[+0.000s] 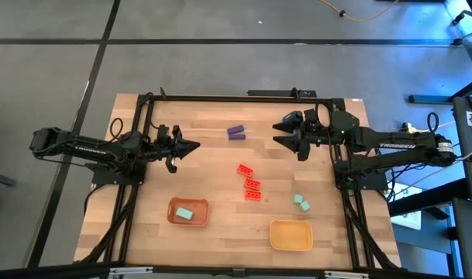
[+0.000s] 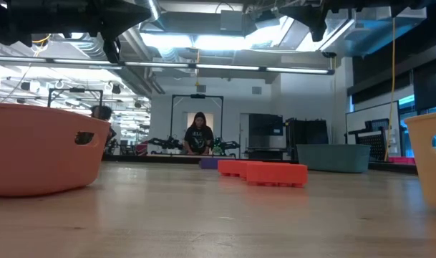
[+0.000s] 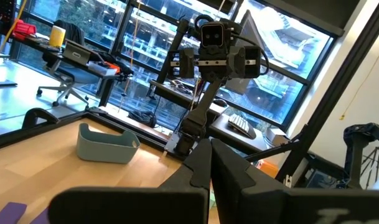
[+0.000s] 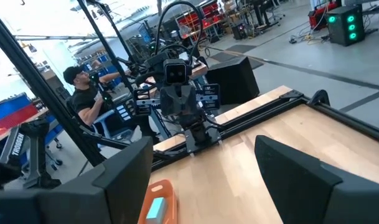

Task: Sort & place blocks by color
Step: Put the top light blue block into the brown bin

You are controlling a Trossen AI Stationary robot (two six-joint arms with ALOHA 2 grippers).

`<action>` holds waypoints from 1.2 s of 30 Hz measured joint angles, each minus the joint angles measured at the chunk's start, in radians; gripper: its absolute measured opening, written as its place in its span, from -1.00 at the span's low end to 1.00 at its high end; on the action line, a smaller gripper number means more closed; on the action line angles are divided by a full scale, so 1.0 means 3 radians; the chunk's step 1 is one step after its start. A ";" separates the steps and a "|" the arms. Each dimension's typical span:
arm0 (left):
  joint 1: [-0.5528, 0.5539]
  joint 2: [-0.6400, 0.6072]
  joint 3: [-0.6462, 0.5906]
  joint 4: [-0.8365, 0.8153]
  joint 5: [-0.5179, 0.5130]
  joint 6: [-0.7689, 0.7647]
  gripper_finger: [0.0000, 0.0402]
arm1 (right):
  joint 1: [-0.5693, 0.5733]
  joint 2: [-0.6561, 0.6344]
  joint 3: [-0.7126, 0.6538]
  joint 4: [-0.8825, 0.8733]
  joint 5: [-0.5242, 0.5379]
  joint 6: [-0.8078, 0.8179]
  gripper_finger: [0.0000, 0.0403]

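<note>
Two purple bars (image 1: 236, 132) lie side by side on the far middle of the table. Three red studded bricks (image 1: 251, 183) lie in a row at the centre and show in the low view (image 2: 271, 173). Two teal cubes (image 1: 301, 203) sit on the wood to the right of the reds. A third teal cube (image 1: 184, 212) lies inside the orange tray (image 1: 201, 206). My left gripper (image 1: 194, 146) hovers shut over the left half of the table. My right gripper (image 1: 280, 130) hovers open to the right of the purple bars. Neither touches anything.
A yellow tray (image 1: 291, 245) sits near the front edge, right of centre. A blue-grey cup (image 3: 105, 146) stands on the table near the right arm's base. People (image 2: 198, 135) are in the room beyond the table. The two purple bars lie between the two grippers.
</note>
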 joint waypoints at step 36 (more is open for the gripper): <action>-0.0001 0.0000 0.0000 0.0000 -0.0001 0.0000 -1.00 | 0.0000 -0.0001 0.0000 -0.0001 0.0001 -0.0174 0.41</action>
